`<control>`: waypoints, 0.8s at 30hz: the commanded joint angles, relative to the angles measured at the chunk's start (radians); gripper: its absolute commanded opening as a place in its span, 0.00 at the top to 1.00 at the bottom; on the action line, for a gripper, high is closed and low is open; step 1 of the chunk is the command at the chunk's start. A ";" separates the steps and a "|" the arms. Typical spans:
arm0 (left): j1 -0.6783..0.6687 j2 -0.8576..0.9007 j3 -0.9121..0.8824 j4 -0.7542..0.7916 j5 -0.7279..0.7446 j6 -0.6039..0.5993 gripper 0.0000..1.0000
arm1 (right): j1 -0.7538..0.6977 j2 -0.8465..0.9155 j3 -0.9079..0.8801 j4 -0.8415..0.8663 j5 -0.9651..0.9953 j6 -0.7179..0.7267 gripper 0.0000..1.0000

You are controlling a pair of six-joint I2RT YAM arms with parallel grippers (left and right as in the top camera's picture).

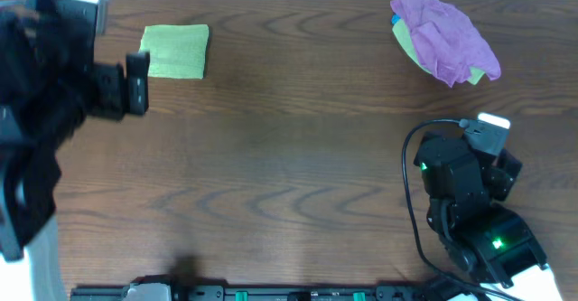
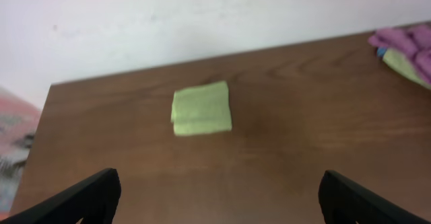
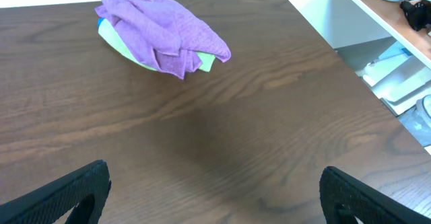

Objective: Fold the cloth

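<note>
- Lying flat on the brown wooden table [image 1: 289,156], the cloth [image 1: 175,51] is lime-green and has the shape of a small, compact rectangle.
- It rests near the far left corner of the table. In the left wrist view the cloth [image 2: 201,108] shows stacked layers along its left edge, so it is folded.
- The left gripper [image 2: 219,197] has its two black fingers spread wide apart. Nothing is between them, and the cloth lies on the table ahead of them, not touched.
- In the overhead view the left arm [image 1: 45,111] is blurred, and its black fingers appear just beside the left side of the cloth.
- The right gripper [image 3: 215,194] is also spread wide and holds nothing; under it is only bare table.
- The right arm [image 1: 470,202] sits at the near right side of the table, well apart from the cloth.
- A purple cloth [image 1: 447,34] is crumpled near the far right corner. It lies on top of a yellow-green cloth [image 1: 408,41], which shows at the left and lower edges of the bundle.
- Beside the table, the right wrist view shows a shelf [image 3: 384,15] with a round vessel on it; I cannot tell what is inside.
</note>
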 commanded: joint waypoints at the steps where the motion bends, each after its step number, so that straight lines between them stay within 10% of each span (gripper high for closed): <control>1: 0.003 -0.093 -0.089 0.005 -0.038 0.007 0.05 | -0.006 -0.001 -0.005 0.000 0.007 0.021 0.01; 24: 0.003 -0.666 -0.624 -0.026 -0.064 0.032 0.05 | -0.006 -0.001 -0.005 0.000 0.007 0.021 0.01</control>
